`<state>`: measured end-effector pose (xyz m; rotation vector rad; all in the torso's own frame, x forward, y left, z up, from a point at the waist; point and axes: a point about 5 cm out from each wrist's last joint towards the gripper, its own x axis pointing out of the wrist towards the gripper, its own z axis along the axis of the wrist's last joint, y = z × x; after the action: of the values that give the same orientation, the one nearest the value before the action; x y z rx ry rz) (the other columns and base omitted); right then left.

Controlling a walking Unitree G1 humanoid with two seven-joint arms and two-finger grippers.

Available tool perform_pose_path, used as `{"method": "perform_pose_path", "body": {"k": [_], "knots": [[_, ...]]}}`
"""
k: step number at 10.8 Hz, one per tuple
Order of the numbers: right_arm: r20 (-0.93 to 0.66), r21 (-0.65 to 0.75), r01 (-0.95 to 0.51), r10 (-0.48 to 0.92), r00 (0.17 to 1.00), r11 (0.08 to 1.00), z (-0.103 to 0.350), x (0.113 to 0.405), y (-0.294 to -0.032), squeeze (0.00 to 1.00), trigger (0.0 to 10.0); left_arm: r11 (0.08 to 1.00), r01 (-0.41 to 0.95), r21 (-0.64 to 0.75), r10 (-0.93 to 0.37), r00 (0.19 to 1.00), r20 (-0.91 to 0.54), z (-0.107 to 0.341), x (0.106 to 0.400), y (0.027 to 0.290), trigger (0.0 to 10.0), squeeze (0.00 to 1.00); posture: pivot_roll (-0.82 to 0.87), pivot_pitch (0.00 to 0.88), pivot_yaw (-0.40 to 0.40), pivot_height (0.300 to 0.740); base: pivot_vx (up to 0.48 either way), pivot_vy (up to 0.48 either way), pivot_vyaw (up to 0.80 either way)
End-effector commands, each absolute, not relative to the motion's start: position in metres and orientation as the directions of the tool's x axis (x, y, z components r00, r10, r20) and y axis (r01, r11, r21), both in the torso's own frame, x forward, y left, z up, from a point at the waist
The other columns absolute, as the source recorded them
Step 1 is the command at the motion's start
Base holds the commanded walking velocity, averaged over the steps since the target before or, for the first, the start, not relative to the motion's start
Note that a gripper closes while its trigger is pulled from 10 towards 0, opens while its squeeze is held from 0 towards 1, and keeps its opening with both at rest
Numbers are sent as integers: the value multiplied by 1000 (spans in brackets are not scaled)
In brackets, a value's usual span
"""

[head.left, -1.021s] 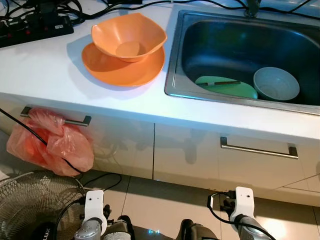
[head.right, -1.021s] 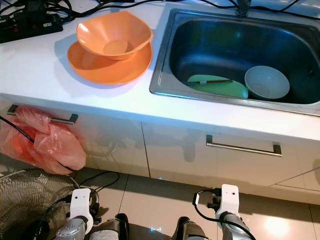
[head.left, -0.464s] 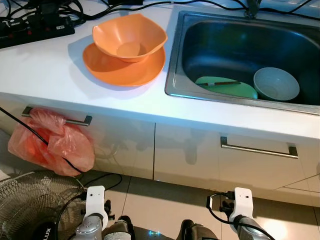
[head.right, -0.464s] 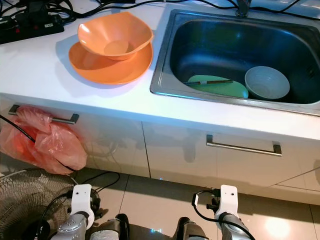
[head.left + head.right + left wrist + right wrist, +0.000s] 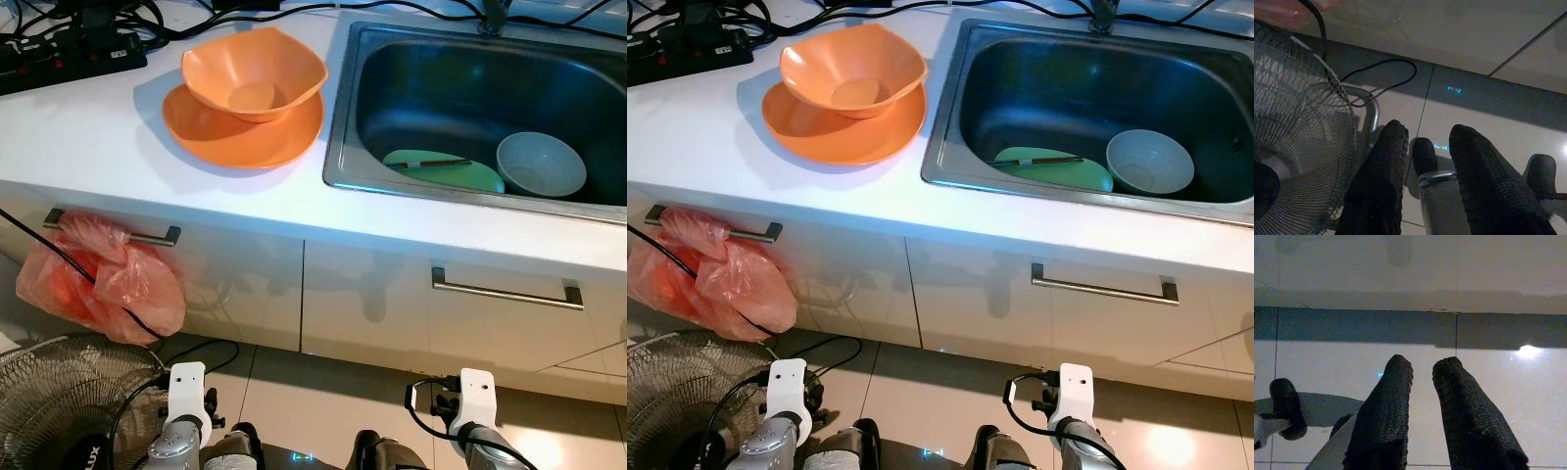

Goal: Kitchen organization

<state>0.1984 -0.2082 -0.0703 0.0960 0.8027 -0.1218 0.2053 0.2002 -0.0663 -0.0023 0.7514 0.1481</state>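
The robot stands facing the counter with both arms hanging low, so no step of the kitchen tidying seems begun; this reads as the survey before a first reach. The left gripper [image 5: 1422, 147] points at the floor beside a standing fan [image 5: 1298, 161], fingers parted and empty. The right gripper [image 5: 1422, 382] hangs over bare tiles, fingers slightly apart, also holding nothing.

In the upper left of the head view, an orange bowl [image 5: 253, 73] sits upright inside an orange plate [image 5: 242, 127] on the white counter [image 5: 88, 137]. In the upper right, the steel sink [image 5: 338, 147] holds a green plate [image 5: 443, 168] with chopsticks [image 5: 431, 164] laid across it, just beside a pale bowl [image 5: 541, 164]. Likely next: raise an arm over the counter edge toward one of these dishes
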Motion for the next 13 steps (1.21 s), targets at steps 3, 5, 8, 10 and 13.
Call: {"method": "perform_pose_path", "body": {"k": [3,5,8,10,13], "knots": [[-727,40,168,-87,681,985,-73,192,-211,0,10000,989,-137,58,139,709,-692,-69,200,201,10000,0,102,208,-5,740,0,0,0],[-727,40,168,-87,681,985,-73,192,-211,0,10000,989,-137,58,139,709,-692,-69,200,201,10000,0,102,208,-5,740,0,0,0],[-758,-17,99,-78,647,995,-75,188,-217,0,10000,991,-126,38,113,666,-737,-79,182,198,10000,0,117,247,-29,740,0,0,0],[-771,1,106,-67,634,994,-76,188,-215,0,10000,991,-127,41,115,648,-753,-80,182,199,10000,0,108,239,-19,740,0,0,0],[-773,25,107,-49,632,994,-76,190,-211,0,10000,990,-134,38,117,646,-755,-79,183,201,10000,0,110,225,-11,740,0,0,0]]}}
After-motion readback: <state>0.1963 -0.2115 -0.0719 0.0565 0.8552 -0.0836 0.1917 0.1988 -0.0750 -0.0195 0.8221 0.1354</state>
